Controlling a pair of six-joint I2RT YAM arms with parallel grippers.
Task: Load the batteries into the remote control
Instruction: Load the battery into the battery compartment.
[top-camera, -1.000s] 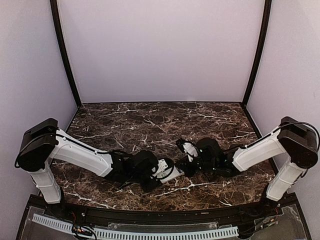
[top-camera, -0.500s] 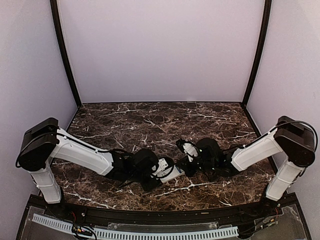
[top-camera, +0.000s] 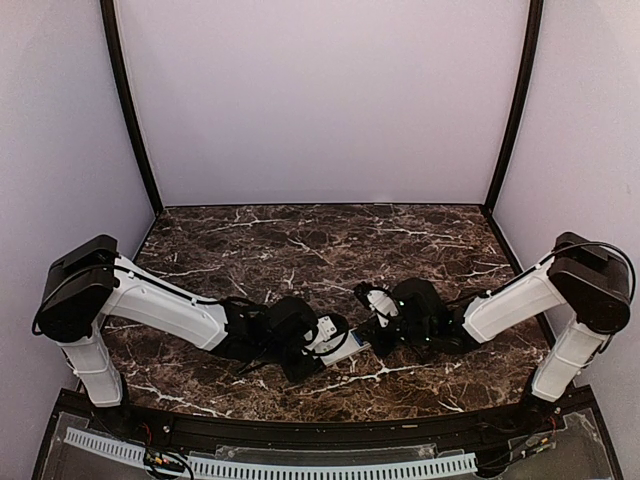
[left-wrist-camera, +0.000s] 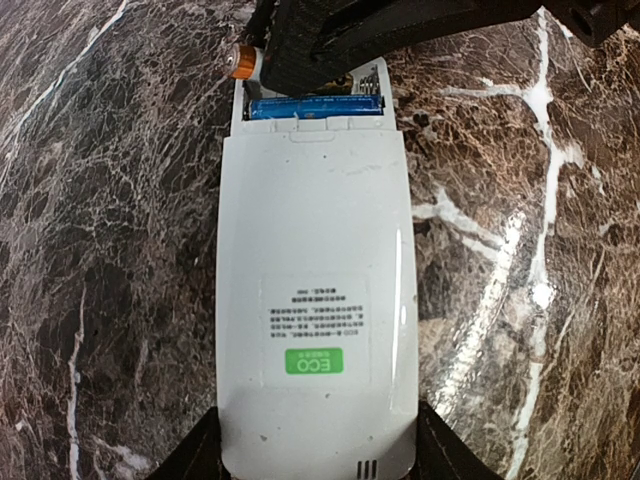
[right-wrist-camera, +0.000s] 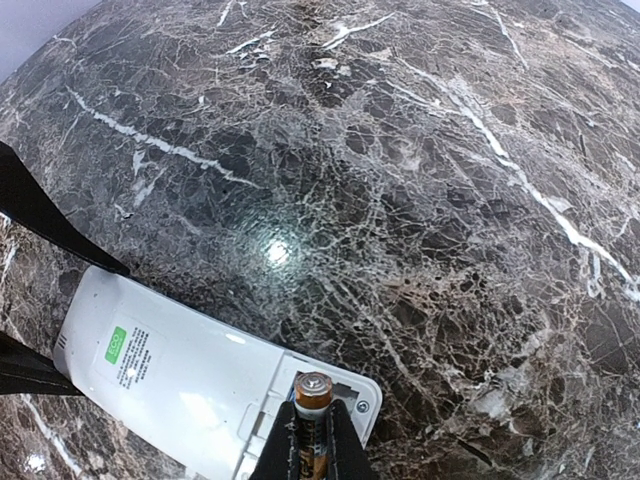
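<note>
Near the front edge of the desk (top-camera: 300, 240), between the two arms, the remote control (left-wrist-camera: 315, 300) lies flat with its back side up, and the battery bay at its far end is uncovered. One blue battery (left-wrist-camera: 315, 106) is already lying across this bay. The second battery (right-wrist-camera: 312, 395) is pinched in the right jaws, which are almost fully closed on it. It stands tilted, with its orange end up, just over the corner of the bay.

The left jaws stand about half open around the near end of the remote control, one finger (left-wrist-camera: 190, 455) against each long edge, and so they hold it down on the desk.

I judge the remote control to be a light, stiff plastic shell, smooth enough to slide on the polished stone. The long edges, away from the bay, look like the right place to hold it. The second battery looks small, hard and round, so it may slip or roll. A grip on the middle of its barrel leaves the ends free, and only a light push should be needed.

The left arm (top-camera: 170, 310) reaches in low from the left, its forearm nearly along the desk. The right arm (top-camera: 510, 305) comes low from the right, wrist bent down to the bay, and the two wrists almost meet
</note>
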